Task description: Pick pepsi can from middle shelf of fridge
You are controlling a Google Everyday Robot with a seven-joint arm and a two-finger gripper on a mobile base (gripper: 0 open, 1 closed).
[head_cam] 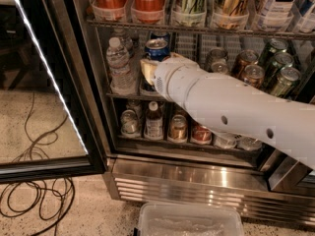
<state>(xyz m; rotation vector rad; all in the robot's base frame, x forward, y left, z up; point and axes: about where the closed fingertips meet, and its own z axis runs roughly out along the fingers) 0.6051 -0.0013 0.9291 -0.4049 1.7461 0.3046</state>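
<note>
— Whereabouts of the pepsi can (pixel 157 48)?
— Upright in the gripper, being lifted off the middle shelf (pixel 120 96) of the fridge (pixel 197 181), just right of a water bottle (pixel 119 65).
— And the gripper (pixel 146 69)?
— Inside the shelf opening, right at the can's lower front, ahead of the white arm (pixel 236 112); open or closed, cannot tell.
— Surroundings?
— Copper cans (pixel 253 73) and green cans (pixel 285 80) further right; glass door (pixel 44 68) standing open at left.

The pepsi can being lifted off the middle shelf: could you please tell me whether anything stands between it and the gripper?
Nothing visible does. The gripper is right at the lower front of the pepsi can it is lifting off the middle shelf. A water bottle stands beside the can, towards the door, not between the two.
</note>
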